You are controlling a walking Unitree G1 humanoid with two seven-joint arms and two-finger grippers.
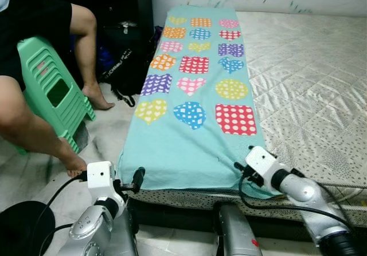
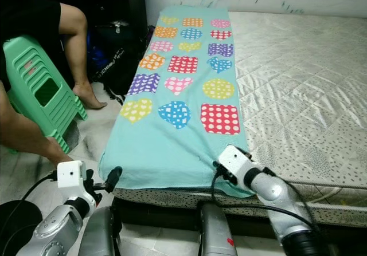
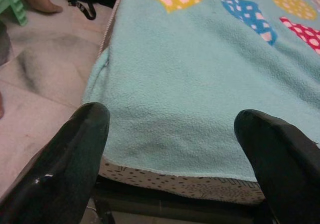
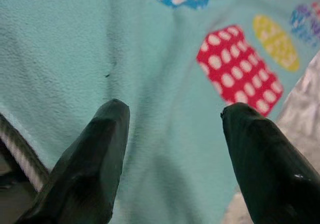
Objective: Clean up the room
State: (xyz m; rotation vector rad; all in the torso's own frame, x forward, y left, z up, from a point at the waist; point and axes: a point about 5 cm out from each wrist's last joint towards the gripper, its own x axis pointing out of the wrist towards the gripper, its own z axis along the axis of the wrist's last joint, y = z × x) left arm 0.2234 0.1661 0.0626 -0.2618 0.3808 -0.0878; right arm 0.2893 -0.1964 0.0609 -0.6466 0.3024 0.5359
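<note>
Step in hand: you seem to be lining up both grippers on the near hem of the fleece blanket (image 1: 195, 95), likely to fold or lift it off the mattress (image 1: 309, 78).
Left gripper (image 3: 172, 149): your fingers are spread wide with nothing between them, hovering just off the blanket's near left corner, above the hem.
Right gripper (image 4: 172, 134): also spread and empty, poised over the near right corner, close to the red dotted square.
How to do it well: bring each gripper down at its own corner, pinch only the fleece and not the quilted mattress cover beneath, and close both at matching spots so the hem lifts level.
Watch for: the left corner hangs slightly over the mattress edge, which should make it the easier pinch; the right corner drapes over the edge too, but in rumpled folds.
Blanket look: turquoise, soft and nappy, printed with rows of dotted hearts, circles and squares; it lies spread lengthwise along the left side of the mattress.
Nearby: a person's legs (image 1: 51, 124) and a green plastic stool (image 1: 49, 90) sit to your left, beside a black bag (image 1: 123, 61).
</note>
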